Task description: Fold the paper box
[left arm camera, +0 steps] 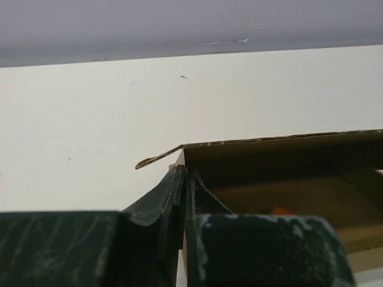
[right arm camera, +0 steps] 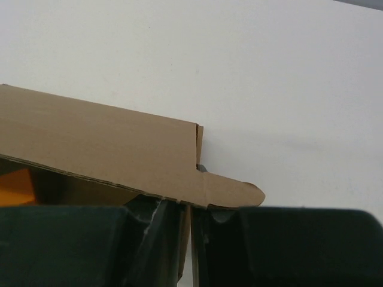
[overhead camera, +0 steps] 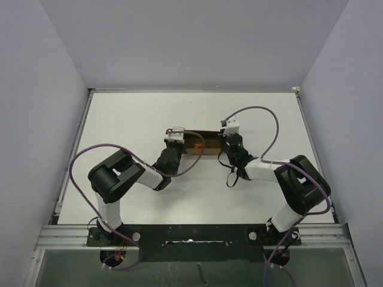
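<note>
**The paper box (overhead camera: 200, 145), half formed, lies in the centre of the top view with one gripper at each end.**
The left gripper (left arm camera: 182, 185) has its jaws fully closed on the end wall. The right gripper (right arm camera: 187, 222) stands almost closed around the other end wall, but a thin slit shows, so I cannot tell if it grips. The step seems to be the shaping of the ends. Next, I think, the loose tab flap (right arm camera: 233, 192) needs tucking inward while one arm steadies the box.

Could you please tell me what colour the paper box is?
The paper box is plain brown cardboard, best seen in the right wrist view.
</note>
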`<state>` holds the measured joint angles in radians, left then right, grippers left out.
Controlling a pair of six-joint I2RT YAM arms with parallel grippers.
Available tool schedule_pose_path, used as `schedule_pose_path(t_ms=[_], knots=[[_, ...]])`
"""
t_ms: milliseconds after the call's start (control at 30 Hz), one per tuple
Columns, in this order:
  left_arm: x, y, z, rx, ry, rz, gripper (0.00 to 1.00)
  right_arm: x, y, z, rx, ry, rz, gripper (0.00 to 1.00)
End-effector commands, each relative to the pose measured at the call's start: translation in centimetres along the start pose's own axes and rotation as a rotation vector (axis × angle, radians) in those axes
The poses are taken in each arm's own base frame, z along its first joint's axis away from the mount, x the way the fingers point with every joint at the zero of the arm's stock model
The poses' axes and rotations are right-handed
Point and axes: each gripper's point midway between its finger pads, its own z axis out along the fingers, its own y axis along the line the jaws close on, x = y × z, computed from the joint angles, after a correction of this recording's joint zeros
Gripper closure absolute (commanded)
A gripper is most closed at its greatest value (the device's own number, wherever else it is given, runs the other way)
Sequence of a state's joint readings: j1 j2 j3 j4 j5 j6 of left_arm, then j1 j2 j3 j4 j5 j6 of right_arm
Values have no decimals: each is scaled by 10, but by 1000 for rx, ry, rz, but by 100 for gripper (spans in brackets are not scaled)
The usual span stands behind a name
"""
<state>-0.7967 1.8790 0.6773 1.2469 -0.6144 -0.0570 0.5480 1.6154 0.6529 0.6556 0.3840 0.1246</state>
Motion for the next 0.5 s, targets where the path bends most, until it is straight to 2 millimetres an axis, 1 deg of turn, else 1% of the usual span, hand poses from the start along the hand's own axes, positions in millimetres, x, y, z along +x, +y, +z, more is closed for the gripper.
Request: schedule_pose_path(t_ms=[0,100,167,267,400,467], knots=[[-17,-39,-12,168,-32,-49,100,5,41,-10,-161,13,52,90],[-17,-40,-13,172,-32,-47,100,7,39,-13,-167,22,38,90],[-17,-40,-14,177,-33,-45,100,4,40,-16,-182,16,21,88],[-18,-41,-15,186,-33,-40,100,1,42,-21,-214,13,-12,80],[-19,-41,-18,196,-32,-32,100,-2,43,-30,-259,15,-48,74],[-18,-41,-20,201,-29,-29,100,-3,45,-35,-292,18,-72,69]])
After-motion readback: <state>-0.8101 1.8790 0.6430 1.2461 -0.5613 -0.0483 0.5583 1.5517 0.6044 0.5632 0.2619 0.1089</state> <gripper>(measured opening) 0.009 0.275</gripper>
